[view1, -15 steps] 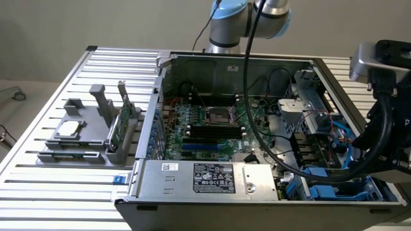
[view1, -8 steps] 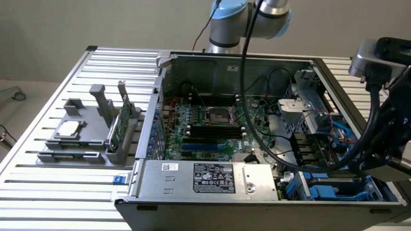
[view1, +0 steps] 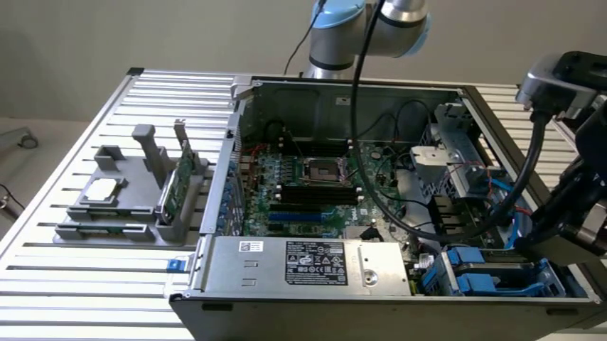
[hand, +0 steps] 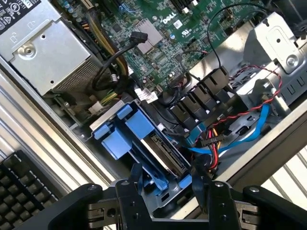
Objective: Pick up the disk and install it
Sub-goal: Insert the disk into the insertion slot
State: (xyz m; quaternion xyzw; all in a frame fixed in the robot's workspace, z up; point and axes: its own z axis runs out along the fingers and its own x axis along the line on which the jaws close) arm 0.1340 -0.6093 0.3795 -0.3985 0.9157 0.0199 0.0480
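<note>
Gripper (hand: 167, 171), jaws wide, hovers over the disk (hand: 167, 153) at a corner of the computer case (view1: 342, 96); likely stiff, heavy, fragile, best held by blue rails (hand: 139, 129)

— What sort of place is this?
— A robotics lab, by the look. An open PC case (view1: 379, 316) lies on a slatted aluminium table (view1: 170, 92), its motherboard (view1: 313, 192) bare just beyond the gripper (hand: 168, 167).
— What else says lab?
— A robot arm (view1: 360, 28) rises behind the case, cables trailing. A grey fixture (view1: 124, 213) holding loose computer parts sits across the case from the gripper. A keyboard (hand: 19, 191) lies near the gripper, outside the case wall.
</note>
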